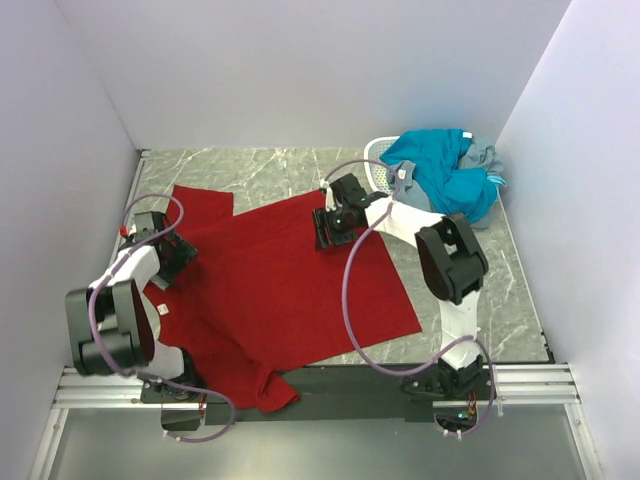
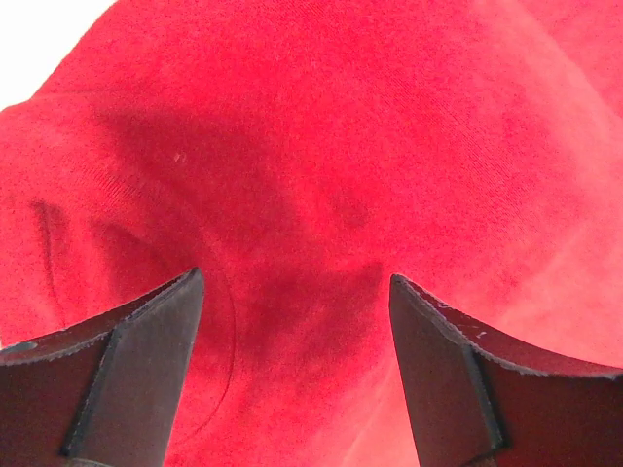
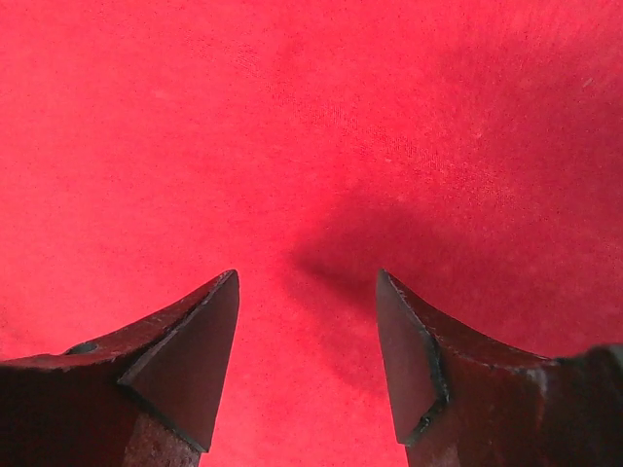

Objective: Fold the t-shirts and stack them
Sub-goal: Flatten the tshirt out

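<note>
A dark red t-shirt [image 1: 280, 285] lies spread over the middle of the table, its lower end bunched at the near edge. My left gripper [image 1: 172, 262] is low over the shirt's left side, jaws open, red cloth [image 2: 321, 175] below and nothing held. My right gripper [image 1: 328, 228] is low over the shirt's far right edge, jaws open over flat red cloth [image 3: 292, 146], nothing held. A teal-blue shirt [image 1: 445, 170] and a grey one [image 1: 487, 158] lie heaped at the back right.
A small white perforated basket [image 1: 383, 172] sits under the teal and grey heap at the back right. White walls close in the left, back and right. A metal rail [image 1: 520, 380] runs along the near edge.
</note>
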`<state>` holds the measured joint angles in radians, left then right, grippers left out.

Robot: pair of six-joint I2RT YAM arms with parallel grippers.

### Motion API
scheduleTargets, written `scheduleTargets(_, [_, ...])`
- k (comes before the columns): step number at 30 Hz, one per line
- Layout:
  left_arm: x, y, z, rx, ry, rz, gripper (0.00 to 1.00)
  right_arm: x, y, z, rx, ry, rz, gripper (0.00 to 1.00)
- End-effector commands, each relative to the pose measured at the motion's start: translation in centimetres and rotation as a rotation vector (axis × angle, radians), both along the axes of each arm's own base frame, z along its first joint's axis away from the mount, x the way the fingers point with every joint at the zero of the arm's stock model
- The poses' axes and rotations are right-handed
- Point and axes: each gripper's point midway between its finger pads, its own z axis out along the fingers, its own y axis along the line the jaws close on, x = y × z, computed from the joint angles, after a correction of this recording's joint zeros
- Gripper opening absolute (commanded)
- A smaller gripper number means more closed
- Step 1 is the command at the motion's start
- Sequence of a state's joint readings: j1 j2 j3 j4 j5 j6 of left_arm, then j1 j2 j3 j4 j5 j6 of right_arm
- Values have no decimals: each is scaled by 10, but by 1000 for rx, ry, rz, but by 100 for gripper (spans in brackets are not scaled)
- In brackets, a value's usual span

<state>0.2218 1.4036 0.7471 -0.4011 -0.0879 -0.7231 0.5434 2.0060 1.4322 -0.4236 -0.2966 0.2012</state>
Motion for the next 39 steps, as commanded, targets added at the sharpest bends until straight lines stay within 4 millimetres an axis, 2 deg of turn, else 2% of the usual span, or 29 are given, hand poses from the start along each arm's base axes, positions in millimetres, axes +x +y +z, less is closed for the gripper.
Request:
scheduleTargets(1, [18,1,-6,-21,-27,2,82,6,3,-3,-13,16,-11,65])
scheduleTargets(4, [27,3,-12,-22,-21,0,82,7,0,-20,-44,59,-21,64])
scheduleTargets(8, [46,5,-17,-26,-17,-26,81,17,-10,-31,-71,113,-65,63])
scheduleTargets(10, [63,1,-18,-50,-33,-61,81,29,-17,-29,-78,125,-95,63])
scheduleTargets(11, [76,4,-12,-37,-57,-77,80,33,-21,-35,-88,143,-108,63])
scheduleTargets(12, [83,-1,-18,-61,-55,-102,80,37,-23,-37,-91,151,-117,62])
scheduleTargets(14, [98,-9,-19,-64,-64,-152,80,53,-30,-37,-87,168,-154,62])
scheduleTargets(15, [113,-11,-20,-65,-71,-172,80,59,-33,-36,-84,172,-168,62])
scheduleTargets(17, [131,-24,-19,-71,-78,-232,80,76,-38,-35,-70,179,-197,61])
scheduleTargets(18, [149,-26,-17,-67,-92,-251,80,83,-40,-35,-70,182,-210,61])
scheduleTargets(19, [156,-29,-17,-66,-90,-262,80,93,-39,-32,-67,177,-216,61])
scheduleTargets(20, [175,-33,-4,-56,-128,-284,80,101,-41,-30,-63,172,-225,61])
scheduleTargets(21, [181,-35,-12,-62,-115,-290,80,106,-41,-28,-56,170,-231,61])
scheduleTargets(22, [188,-37,-9,-61,-122,-295,80,113,-39,-25,-51,159,-232,61])
scheduleTargets(23, [203,-37,3,-49,-156,-301,80,118,-40,-24,-48,155,-238,61])
scheduleTargets(24, [208,-36,-2,-48,-148,-299,80,122,-40,-22,-43,147,-241,61])
scheduleTargets(26, [223,-34,6,-41,-165,-305,80,126,-41,-17,-32,139,-244,61])
scheduleTargets(28, [231,-36,17,-35,-181,-316,80,125,-40,-11,-22,131,-231,61])
scheduleTargets(30, [236,-36,37,-15,-216,-324,80,123,-42,-7,-21,120,-222,61])
scheduleTargets(31, [234,-37,42,-11,-222,-326,81,124,-41,3,-10,102,-218,61])
scheduleTargets(32, [233,-37,60,1,-255,-324,81,125,-40,8,-5,92,-213,61])
scheduleTargets(34, [225,-36,70,10,-267,-316,81,126,-37,26,17,65,-199,61])
scheduleTargets(35, [221,-36,91,24,-304,-315,82,127,-37,32,25,54,-198,61])
scheduleTargets(36, [217,-35,99,31,-317,-313,82,127,-34,44,39,32,-190,61])
scheduleTargets(37, [207,-35,98,32,-309,-313,82,127,-34,51,43,17,-187,61])
scheduleTargets(38, [201,-35,118,44,-347,-312,82,127,-34,57,45,8,-186,61])
scheduleTargets(39, [196,-37,122,45,-355,-316,82,124,-33,68,45,-15,-179,62])
